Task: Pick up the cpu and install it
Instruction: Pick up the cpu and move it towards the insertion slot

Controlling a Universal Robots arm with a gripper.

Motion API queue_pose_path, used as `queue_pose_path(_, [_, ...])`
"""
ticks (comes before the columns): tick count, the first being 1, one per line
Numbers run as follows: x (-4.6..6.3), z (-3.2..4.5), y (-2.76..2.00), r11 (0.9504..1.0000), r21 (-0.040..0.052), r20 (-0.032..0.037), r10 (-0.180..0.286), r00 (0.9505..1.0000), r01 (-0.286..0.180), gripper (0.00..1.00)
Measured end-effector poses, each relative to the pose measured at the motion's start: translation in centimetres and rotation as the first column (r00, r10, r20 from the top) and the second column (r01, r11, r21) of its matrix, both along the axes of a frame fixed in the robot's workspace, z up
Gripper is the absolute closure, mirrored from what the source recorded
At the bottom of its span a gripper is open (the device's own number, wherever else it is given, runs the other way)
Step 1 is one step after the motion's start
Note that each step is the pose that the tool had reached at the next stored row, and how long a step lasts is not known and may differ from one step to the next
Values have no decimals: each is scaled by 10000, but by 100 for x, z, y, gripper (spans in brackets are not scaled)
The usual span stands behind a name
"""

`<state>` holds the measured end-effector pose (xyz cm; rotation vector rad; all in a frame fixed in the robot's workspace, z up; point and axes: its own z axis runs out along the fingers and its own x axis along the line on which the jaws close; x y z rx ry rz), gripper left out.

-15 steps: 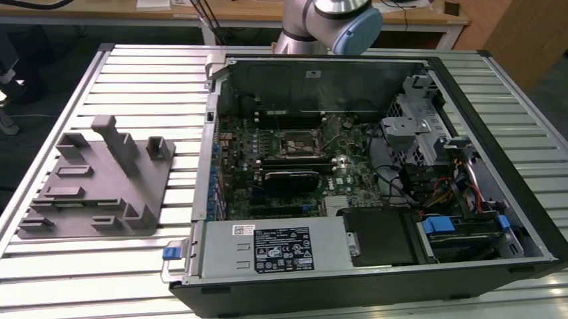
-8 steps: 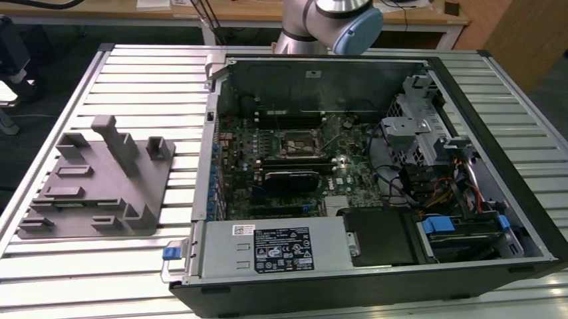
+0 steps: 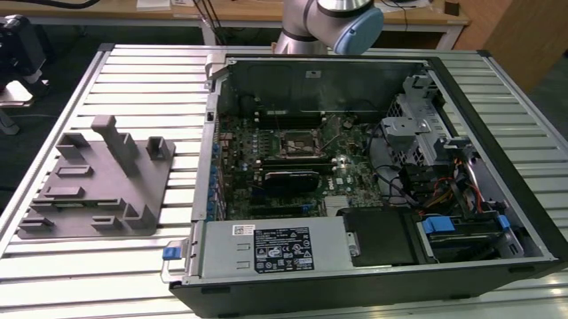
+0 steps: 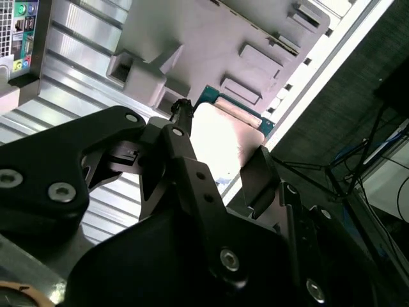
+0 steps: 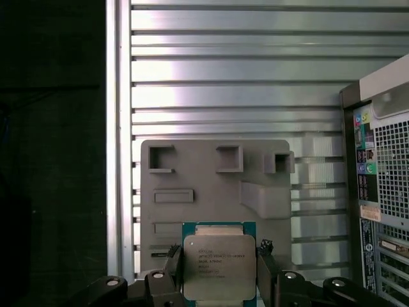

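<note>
Tool: clamped on the cpu at 2 opposite edges.
Cpu: silvery top, green rim, held over the grey tray.
Computer case: open, on the slatted worktop.

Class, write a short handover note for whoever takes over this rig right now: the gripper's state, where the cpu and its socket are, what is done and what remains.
The gripper is shut on the cpu, clamping two opposite edges, as both wrist views show.
The cpu is held up over the grey tray, metal top facing the first wrist camera.
The socket sits on the motherboard inside the open computer case; no silvery chip can be seen in it in the exterior view.
Done: the pick-up, since the cpu is off the tray.
Left: the install, since the cpu is not yet in the socket.
</note>
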<state>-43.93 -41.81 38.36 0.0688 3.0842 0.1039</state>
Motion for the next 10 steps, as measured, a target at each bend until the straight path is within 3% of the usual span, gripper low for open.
queue_pose_path(10, [203,1,0,10000,-1,-1,-1,10000,1,45])
